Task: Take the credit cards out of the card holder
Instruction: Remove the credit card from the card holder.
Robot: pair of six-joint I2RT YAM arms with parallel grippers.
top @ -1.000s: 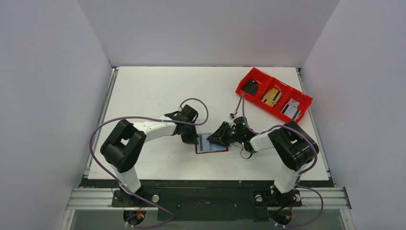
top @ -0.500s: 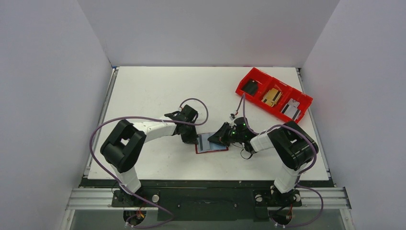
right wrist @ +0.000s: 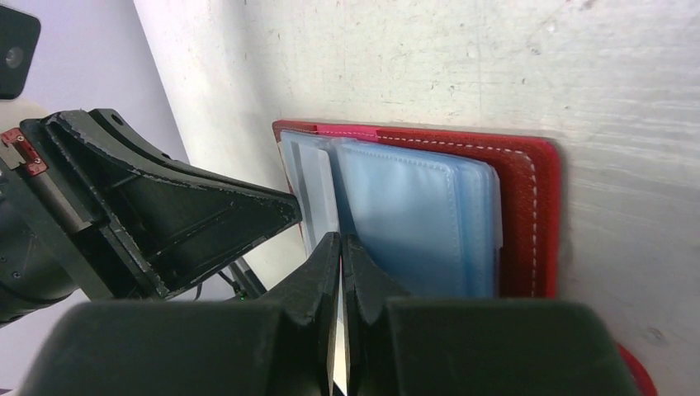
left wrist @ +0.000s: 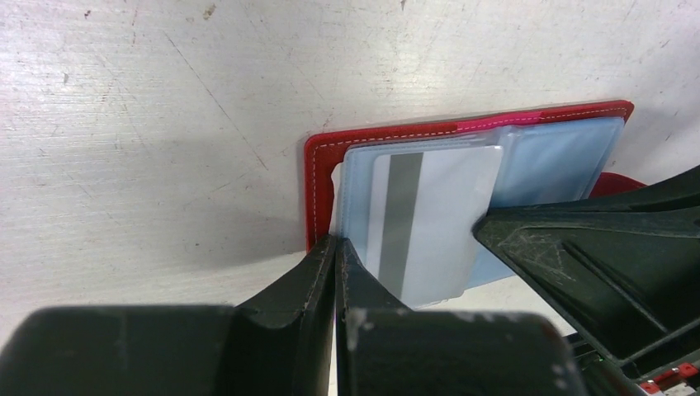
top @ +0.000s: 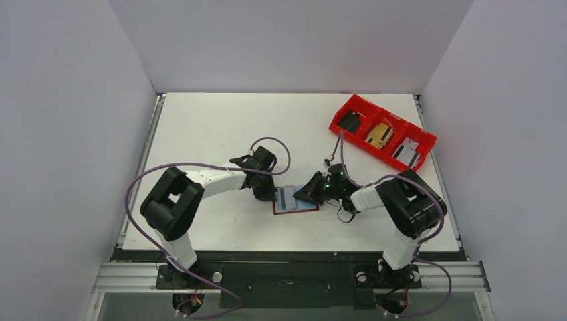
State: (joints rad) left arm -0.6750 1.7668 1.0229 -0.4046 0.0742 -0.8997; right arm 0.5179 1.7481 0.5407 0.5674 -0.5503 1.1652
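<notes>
The card holder [left wrist: 318, 165] lies open like a book on the white table [top: 220, 127], near the front edge and between the two arms. Its dark red cover has a pale stitched line, and its clear blue plastic sleeves [right wrist: 413, 223] face up. One credit card [left wrist: 437, 223], pale with a grey stripe along it, sticks partly out of a sleeve toward the middle of the holder. Whether other cards sit inside the sleeves, we cannot tell.

The right gripper [right wrist: 341, 243] reaches the holder from the right. Its fingers are pressed together over the middle of this card's right edge, and in the right wrist view a thin pale edge shows between them, so we take it as clamped on the card.

The left gripper [left wrist: 334, 247] comes from the left. Its fingers are also together, and the tips rest at the left edge of the holder, where the sleeves meet the red cover. We cannot tell if something is pinched between them.

Well apart, at the far right corner of the table, stands a bright red bin [top: 372, 148] with three compartments. One holds a dark thing, one a yellowish thing and one a grey-white thing.
</notes>
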